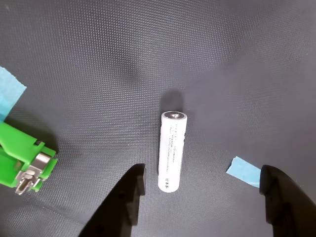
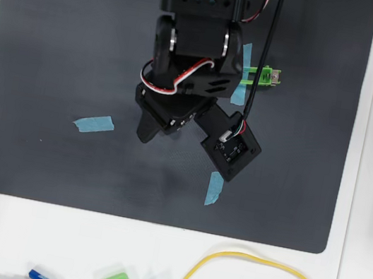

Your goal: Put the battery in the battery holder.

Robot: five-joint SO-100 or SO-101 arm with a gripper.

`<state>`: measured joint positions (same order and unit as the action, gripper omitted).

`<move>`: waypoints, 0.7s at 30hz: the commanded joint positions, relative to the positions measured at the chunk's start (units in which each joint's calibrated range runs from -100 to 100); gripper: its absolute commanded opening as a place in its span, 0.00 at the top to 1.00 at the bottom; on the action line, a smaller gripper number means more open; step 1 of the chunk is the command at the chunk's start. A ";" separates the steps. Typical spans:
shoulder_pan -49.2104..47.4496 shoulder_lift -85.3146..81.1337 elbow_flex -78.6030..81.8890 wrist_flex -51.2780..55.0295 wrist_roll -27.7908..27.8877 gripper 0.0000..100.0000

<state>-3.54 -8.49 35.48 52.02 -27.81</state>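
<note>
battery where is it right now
In the wrist view the battery lies flat on the dark mat, just right of centre, between the open gripper fingers, with the green holder at far left. The arm hides it overhead.

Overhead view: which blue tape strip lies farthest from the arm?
The strip alone on the left of the mat, lying roughly horizontal. The others sit beside or partly under the arm.
</note>
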 commanded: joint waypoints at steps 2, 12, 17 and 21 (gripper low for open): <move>0.89 -0.34 -1.82 0.16 -3.02 0.76; 0.27 -0.34 -1.82 0.16 -7.41 0.75; 0.27 2.14 -2.35 0.16 -7.41 0.75; 0.27 5.63 -2.88 -0.28 -7.35 0.75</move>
<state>-3.43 -3.90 35.48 52.02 -34.96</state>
